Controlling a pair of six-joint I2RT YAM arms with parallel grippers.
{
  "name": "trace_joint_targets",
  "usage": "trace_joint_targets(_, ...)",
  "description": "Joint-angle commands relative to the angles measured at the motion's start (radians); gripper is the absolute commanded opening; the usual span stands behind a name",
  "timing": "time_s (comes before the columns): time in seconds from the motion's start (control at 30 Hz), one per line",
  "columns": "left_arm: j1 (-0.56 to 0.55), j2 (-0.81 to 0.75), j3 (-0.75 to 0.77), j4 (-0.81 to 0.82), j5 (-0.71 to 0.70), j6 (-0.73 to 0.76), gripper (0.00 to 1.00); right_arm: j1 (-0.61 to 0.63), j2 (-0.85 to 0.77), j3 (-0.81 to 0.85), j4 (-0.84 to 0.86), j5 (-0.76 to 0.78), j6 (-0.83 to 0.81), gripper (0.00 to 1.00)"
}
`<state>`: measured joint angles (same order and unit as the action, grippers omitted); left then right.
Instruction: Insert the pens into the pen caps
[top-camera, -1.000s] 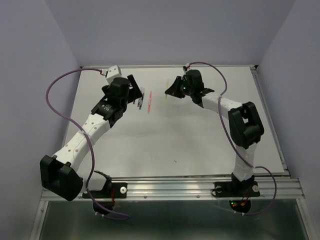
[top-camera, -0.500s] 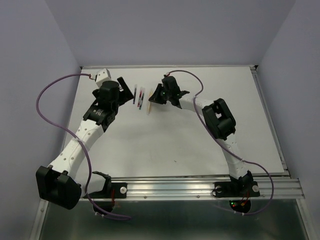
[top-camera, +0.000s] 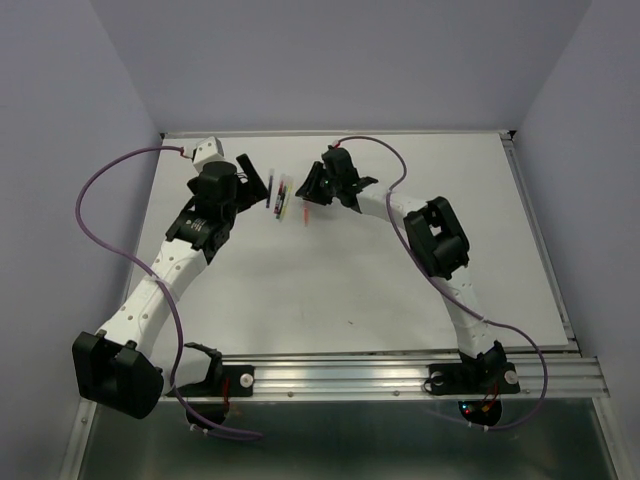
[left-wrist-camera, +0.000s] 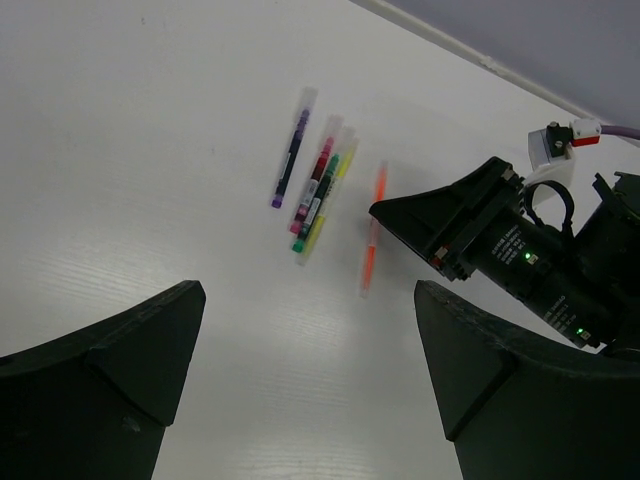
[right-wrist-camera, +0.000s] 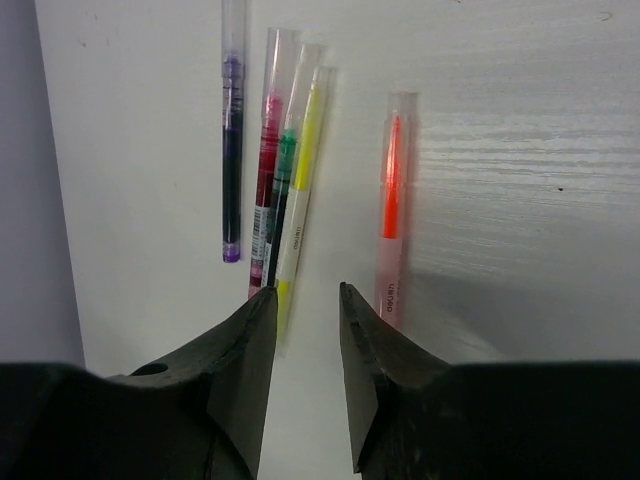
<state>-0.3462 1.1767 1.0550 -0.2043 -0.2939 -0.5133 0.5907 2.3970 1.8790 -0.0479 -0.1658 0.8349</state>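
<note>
Lying flat on the bench (right-wrist-camera: 520, 150), the pens (right-wrist-camera: 302, 200) look light, stiff and slick, so the stray orange pen (right-wrist-camera: 392, 190) suits a mid-barrel pinch; left hand (left-wrist-camera: 307, 290) gapes empty, right hand (right-wrist-camera: 303, 292) barely parted, empty.

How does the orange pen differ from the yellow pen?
The orange pen is bright orange; the yellow pen is pale yellow. The orange pen lies alone; the yellow pen lies against the green pen in a bundle. Both are thin, flat on the table and roughly parallel.
</note>
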Motion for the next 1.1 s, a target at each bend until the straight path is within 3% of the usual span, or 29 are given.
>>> trace_joint_targets(0.0,0.004,-0.014,-0.010,0.052,0.009,0.013,0.99,0.006,-0.007,0.052,0.000,-0.018,-0.029,0.38)
trace_joint_targets(0.1,0.004,-0.017,-0.010,0.055,0.015,0.013,0.99,0.006,-0.035,0.051,-0.001,-0.023,-0.071,0.41)
trace_joint_targets(0.3,0.004,-0.022,-0.013,0.068,0.035,-0.005,0.99,-0.003,-0.202,-0.038,-0.001,0.048,-0.160,0.63)
trace_joint_targets(0.43,0.004,-0.023,-0.012,0.071,0.047,-0.014,0.99,-0.055,-0.340,-0.165,0.000,0.067,-0.178,1.00)
trace_joint_targets(0.57,0.004,-0.025,-0.013,0.075,0.052,-0.019,0.99,-0.138,-0.514,-0.363,0.019,0.200,-0.206,1.00)
trace_joint_targets(0.8,0.004,-0.038,-0.016,0.074,0.041,-0.013,0.99,-0.414,-0.943,-0.818,0.026,0.305,-0.234,1.00)
trace_joint_targets(0.9,0.004,-0.045,-0.020,0.078,0.010,-0.011,0.99,-0.430,-1.087,-0.937,0.025,0.496,-0.296,1.00)
trace_joint_targets(1.07,0.006,-0.035,0.016,0.097,-0.027,-0.001,0.99,-0.430,-1.364,-1.098,0.013,0.663,-0.301,1.00)
